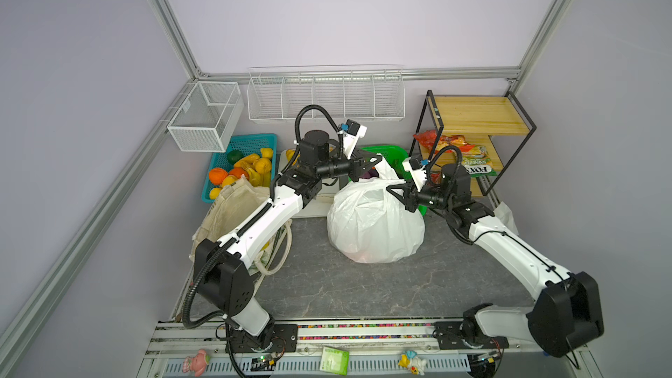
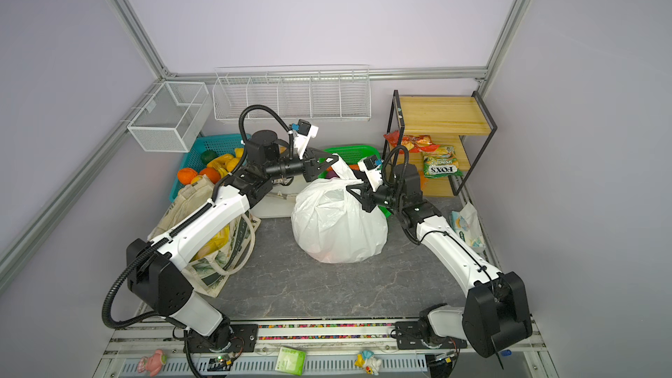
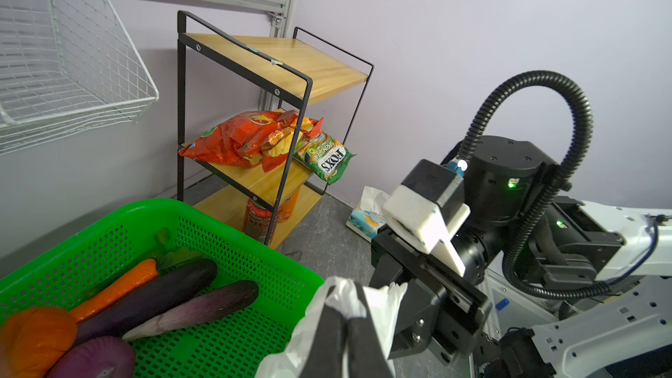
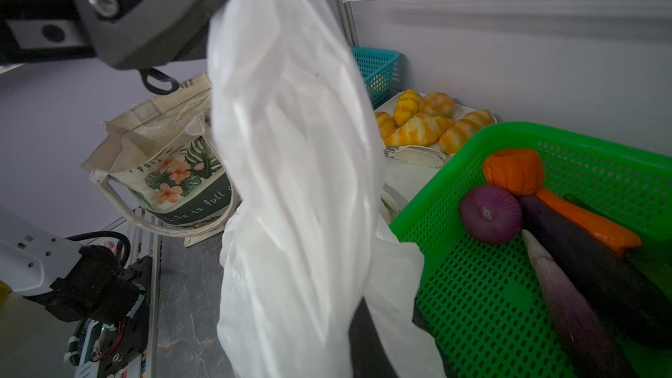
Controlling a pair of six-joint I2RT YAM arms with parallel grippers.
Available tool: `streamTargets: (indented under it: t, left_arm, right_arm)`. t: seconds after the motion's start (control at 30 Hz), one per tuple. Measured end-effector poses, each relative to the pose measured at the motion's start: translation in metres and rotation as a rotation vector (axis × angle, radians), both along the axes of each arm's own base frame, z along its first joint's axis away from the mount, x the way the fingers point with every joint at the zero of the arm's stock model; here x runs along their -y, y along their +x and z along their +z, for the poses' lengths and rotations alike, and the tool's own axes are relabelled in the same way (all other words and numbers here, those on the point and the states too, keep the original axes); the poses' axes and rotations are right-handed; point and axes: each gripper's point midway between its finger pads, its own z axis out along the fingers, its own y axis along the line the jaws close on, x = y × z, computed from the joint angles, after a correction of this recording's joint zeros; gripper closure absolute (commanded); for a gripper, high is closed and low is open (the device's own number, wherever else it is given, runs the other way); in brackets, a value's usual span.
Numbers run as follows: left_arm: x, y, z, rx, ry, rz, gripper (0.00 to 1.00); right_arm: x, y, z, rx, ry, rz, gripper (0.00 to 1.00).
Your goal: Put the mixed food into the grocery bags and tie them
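A bulging white plastic bag point(image 1: 376, 227) stands mid-table in both top views. My left gripper point(image 1: 380, 157) point(image 3: 344, 307) is shut on one of its handles, lifted over the green basket point(image 3: 218, 234). My right gripper point(image 1: 388, 188) is shut at the bag's gathered top. In the right wrist view plastic drapes over its dark fingers point(image 4: 363, 343). The cream canvas tote point(image 1: 232, 209) point(image 4: 171, 172) stands at the left under the left arm, with a yellow packet point(image 2: 214, 241) inside. A purple onion point(image 4: 489, 214) and an orange carrot point(image 4: 589, 225) lie in the green basket.
The green basket also holds eggplants point(image 4: 596, 270) and an orange pumpkin point(image 4: 514, 170). A teal fruit basket point(image 1: 240, 165) and a croissant tray point(image 4: 429, 121) stand at the back. A wooden shelf point(image 1: 476, 121) holds red and FOX'S packets. A small printed packet point(image 2: 469, 227) lies right.
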Motion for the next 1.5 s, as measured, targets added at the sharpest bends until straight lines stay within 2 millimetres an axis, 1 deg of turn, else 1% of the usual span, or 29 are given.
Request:
streamTargets:
  t: [0.17,0.3,0.37,0.43,0.5,0.73,0.93,1.03,1.13,1.27,1.3,1.37,1.5]
  left_arm:
    - [-0.013,-0.021,-0.028,0.059,0.029,0.031,1.0]
    - [-0.011,-0.041,-0.06,0.128,0.095,0.035,1.0]
    - [-0.008,-0.045,-0.077,0.146,0.133,0.036,1.0]
    - [-0.007,-0.043,-0.09,0.155,0.166,0.049,1.0]
    - [-0.007,-0.036,-0.099,0.166,0.193,0.07,1.0]
    - [-0.004,-0.024,-0.114,0.208,0.232,0.094,1.0]
    - [-0.002,-0.019,-0.124,0.22,0.262,0.096,1.0]
    - [-0.003,-0.018,-0.126,0.223,0.276,0.1,1.0]
    - [-0.004,-0.018,-0.129,0.224,0.288,0.101,1.0]
    - [-0.004,-0.018,-0.13,0.229,0.296,0.098,1.0]
    - [-0.004,-0.018,-0.13,0.231,0.296,0.098,1.0]
    - [-0.004,-0.018,-0.13,0.234,0.297,0.098,1.0]
    - [-0.004,-0.018,-0.129,0.234,0.298,0.097,1.0]
  right_arm:
    - [0.001,0.007,-0.001,-0.092,0.032,-0.052,0.93]
    - [0.0,0.011,-0.003,-0.154,0.059,-0.077,0.94]
    - [-0.001,0.01,-0.004,-0.175,0.067,-0.079,0.94]
    - [-0.003,0.01,-0.003,-0.181,0.074,-0.076,0.94]
    - [-0.005,0.009,-0.002,-0.174,0.077,-0.07,0.94]
    - [-0.007,0.007,0.0,-0.139,0.072,-0.041,0.92]
    - [-0.007,0.006,-0.004,-0.07,0.031,-0.02,0.83]
    - [-0.005,0.007,-0.008,-0.037,-0.005,-0.016,0.77]
    - [-0.002,0.006,-0.013,-0.019,-0.042,-0.017,0.68]
    - [0.003,0.004,-0.019,-0.003,-0.099,-0.021,0.48]
    - [0.006,0.003,-0.02,0.0,-0.115,-0.026,0.45]
    - [0.01,0.002,-0.021,0.012,-0.143,-0.027,0.4]
    - [0.015,-0.002,-0.018,0.036,-0.197,-0.018,0.33]
